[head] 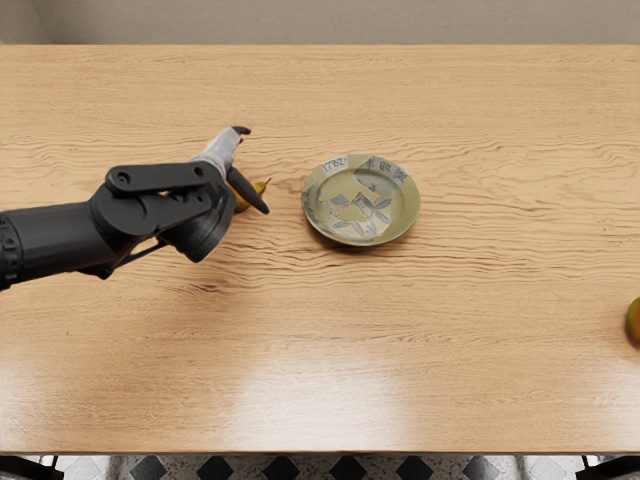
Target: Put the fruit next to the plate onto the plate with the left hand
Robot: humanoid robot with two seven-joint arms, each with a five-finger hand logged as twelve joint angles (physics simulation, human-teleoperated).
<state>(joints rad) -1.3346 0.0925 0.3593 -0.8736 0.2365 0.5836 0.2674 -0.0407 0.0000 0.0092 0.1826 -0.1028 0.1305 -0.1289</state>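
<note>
Yellow-brown, with a small stem, the fruit (256, 191) lies on the wooden table (400, 350) just to the left of the plate (360, 199), close to its rim but not touching it. The plate is a greenish dish with a grey pattern, and nothing lies on it.

My left hand (228, 170) hovers on the far side of the fruit from the plate and covers part of it. The hand is open: one pale finger (236, 136) points up and away, a dark one (250, 193) angles down across the fruit, and nothing is gripped between them as far as I can see. I cannot tell whether any finger touches the fruit's skin.

I judge the task to be at its start. The reach is made, but the grasp, the lift, the short carry toward the plate and the release are all left to do.

A second fruit (634, 321) sits well to the right of the plate at the picture's edge; it is not the one I want. The right arm does not show.
</note>
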